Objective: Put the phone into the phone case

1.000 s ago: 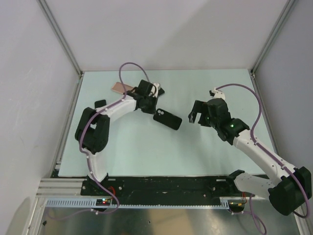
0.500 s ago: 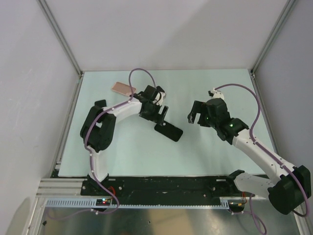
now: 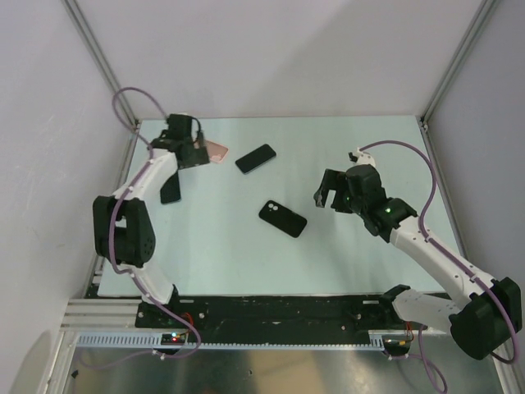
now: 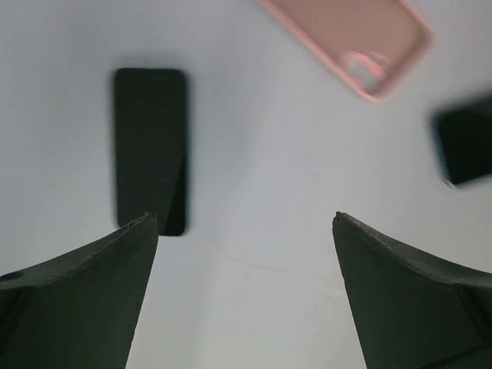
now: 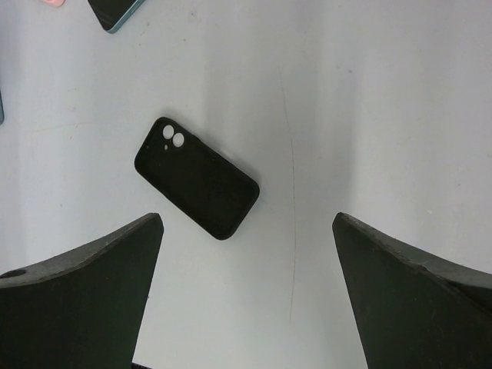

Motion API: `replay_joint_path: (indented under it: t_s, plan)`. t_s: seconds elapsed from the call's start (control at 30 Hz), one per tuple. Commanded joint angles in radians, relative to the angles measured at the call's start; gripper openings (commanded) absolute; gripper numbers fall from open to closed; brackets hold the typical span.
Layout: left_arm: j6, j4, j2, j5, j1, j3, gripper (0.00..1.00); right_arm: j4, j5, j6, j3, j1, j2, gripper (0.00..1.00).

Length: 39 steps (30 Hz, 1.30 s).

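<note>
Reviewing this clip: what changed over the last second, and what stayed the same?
The left gripper opened and let go of the black slab with camera holes, leaving it slightly nearer the bases. It then swung back-left to near the phone case. That uncovered another black slab at the back. The right gripper stayed open and still.

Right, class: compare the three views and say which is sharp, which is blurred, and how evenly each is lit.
Top external: sharp, evenly lit, soft shadows. Left wrist: blurred except for the gripper's fingers; the salmon-pink rectangular phone case and the black rectangular slab have smeared edges. Right wrist: crisp; the black rounded slab with two camera holes is sharp-edged, the dark fingers nearly featureless.
</note>
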Motion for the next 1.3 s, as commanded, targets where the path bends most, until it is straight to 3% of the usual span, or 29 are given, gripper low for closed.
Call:
replay_joint_path:
  t_s: [0.0,0.13,0.33,0.87,1.27]
  plan:
    - [-0.100,-0.023,-0.003,-0.165,0.111,0.018,1.00,0.018,-0.016,-0.008,0.004,0.007,-0.020,1.00]
    - [-0.086,-0.028,0.035,-0.129,0.200,0.037,1.00,0.021,-0.021,-0.008,0.002,0.016,-0.020,1.00]
    - [-0.061,-0.068,0.146,-0.081,0.249,0.101,1.00,0.028,-0.025,-0.007,-0.001,0.025,-0.010,1.00]
    - [0.056,-0.137,0.337,0.095,0.315,0.190,1.00,0.045,-0.044,-0.021,-0.009,0.024,-0.007,1.00]
    - [0.049,-0.196,0.424,0.101,0.323,0.221,0.96,0.053,-0.052,-0.024,-0.009,0.022,0.009,1.00]
